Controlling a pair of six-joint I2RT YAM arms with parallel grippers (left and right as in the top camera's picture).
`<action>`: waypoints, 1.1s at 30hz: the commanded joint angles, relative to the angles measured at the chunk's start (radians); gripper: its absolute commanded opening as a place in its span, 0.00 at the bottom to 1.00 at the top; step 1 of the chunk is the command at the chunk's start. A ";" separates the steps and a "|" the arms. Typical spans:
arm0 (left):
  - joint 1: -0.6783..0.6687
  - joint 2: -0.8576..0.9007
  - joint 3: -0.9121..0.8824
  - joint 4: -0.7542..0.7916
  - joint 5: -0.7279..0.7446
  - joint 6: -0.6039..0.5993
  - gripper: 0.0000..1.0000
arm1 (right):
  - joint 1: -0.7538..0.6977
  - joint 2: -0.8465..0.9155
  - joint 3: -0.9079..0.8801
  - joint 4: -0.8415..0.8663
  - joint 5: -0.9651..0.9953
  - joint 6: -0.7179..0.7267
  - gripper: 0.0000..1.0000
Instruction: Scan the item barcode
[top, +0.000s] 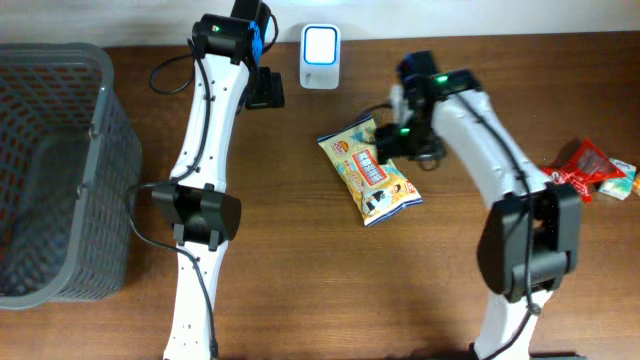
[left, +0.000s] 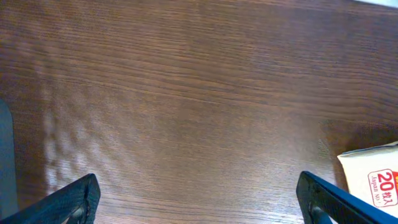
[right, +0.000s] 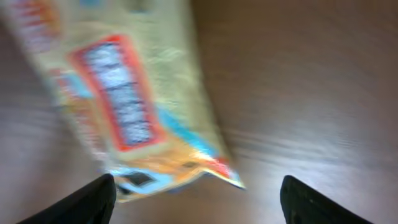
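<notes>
The item, a yellow snack bag (top: 372, 168) with a red-framed label, lies flat on the brown table (top: 300, 250), right of centre. A white scanner (top: 320, 57) stands at the back edge. My right gripper (top: 402, 138) hovers at the bag's upper right end. In the right wrist view its jaws (right: 199, 202) stand wide open, with the blurred bag (right: 124, 106) just ahead and nothing between the fingers. My left gripper (top: 266, 92) is left of the scanner and open over bare wood (left: 198, 190). A cream packet corner (left: 373, 180) with a red label shows at its right.
A grey mesh basket (top: 50, 170) fills the table's left side. A red packet (top: 585, 165) and a small pale pack (top: 618, 180) lie at the far right edge. Both arms' bases stand along the front edge.
</notes>
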 joint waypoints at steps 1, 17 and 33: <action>-0.002 -0.006 0.015 -0.001 0.003 -0.006 0.99 | 0.140 0.058 0.016 0.045 0.165 0.000 0.99; -0.002 -0.006 0.015 -0.001 0.003 -0.006 0.99 | 0.221 0.277 0.235 -0.023 0.282 0.124 0.04; -0.002 -0.006 0.015 -0.001 0.003 -0.006 0.99 | -0.469 0.219 0.008 -0.038 -0.602 -0.120 0.64</action>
